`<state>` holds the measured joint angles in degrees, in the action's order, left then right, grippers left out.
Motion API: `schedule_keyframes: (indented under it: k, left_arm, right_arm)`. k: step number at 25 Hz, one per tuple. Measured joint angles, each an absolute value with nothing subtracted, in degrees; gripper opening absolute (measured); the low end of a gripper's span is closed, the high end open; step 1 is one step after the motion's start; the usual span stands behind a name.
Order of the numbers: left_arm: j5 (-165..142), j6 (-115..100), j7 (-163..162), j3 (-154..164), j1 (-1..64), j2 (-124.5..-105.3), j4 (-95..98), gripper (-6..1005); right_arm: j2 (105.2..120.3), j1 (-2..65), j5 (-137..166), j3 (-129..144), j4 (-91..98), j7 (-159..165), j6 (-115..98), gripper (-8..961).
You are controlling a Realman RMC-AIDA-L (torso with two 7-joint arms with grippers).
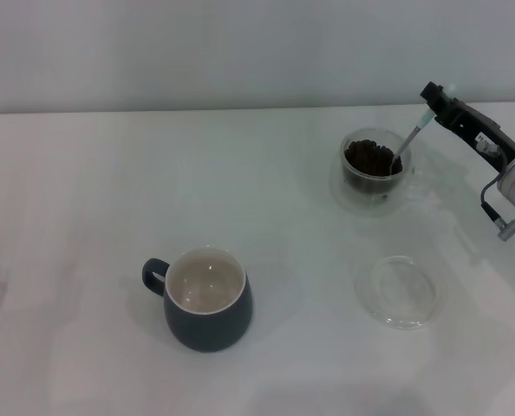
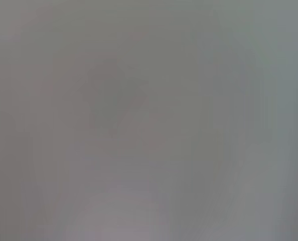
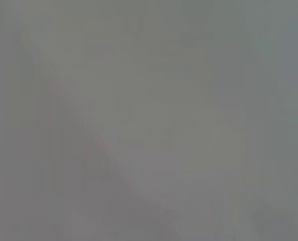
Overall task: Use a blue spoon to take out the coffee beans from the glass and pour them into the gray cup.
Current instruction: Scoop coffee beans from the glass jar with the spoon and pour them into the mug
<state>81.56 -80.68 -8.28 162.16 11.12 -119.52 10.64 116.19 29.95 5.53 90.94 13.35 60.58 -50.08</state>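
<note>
Over on the far right of the white table [image 1: 84,173], my right gripper [image 1: 431,102] has its fingers pinched on the tip of the blue spoon [image 1: 411,139]. I'm holding it by the very end of the pale handle so the shaft slants down over the rim and the metal bowl sits in the coffee beans [image 1: 374,159] inside the glass [image 1: 374,169]. My guess is that grabbing it that high keeps my fingers clear of the rim while I dig.

My left arm isn't visible in the head view, and both wrist views are just flat gray, so no help there.

The gray cup [image 1: 207,299] sits well apart, nearer me and toward the left, mouth up, handle pointing left, cream inside with no beans yet. So nothing's been poured so far, I reckon. A clear round glass dish [image 1: 400,290] lies flat near the glass, on my side of it.

No brands, labels or writing that I can read anywhere.
</note>
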Motion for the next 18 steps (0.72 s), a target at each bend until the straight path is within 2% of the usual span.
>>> schedule_keyframes:
  k: [18]
  left_arm:
    - [81.57,-80.68,-8.44,162.15,10.72,-119.46,10.55,861]
  right_arm:
    - [116.18,29.98,-0.04,90.77,13.08,70.69,-46.49,152]
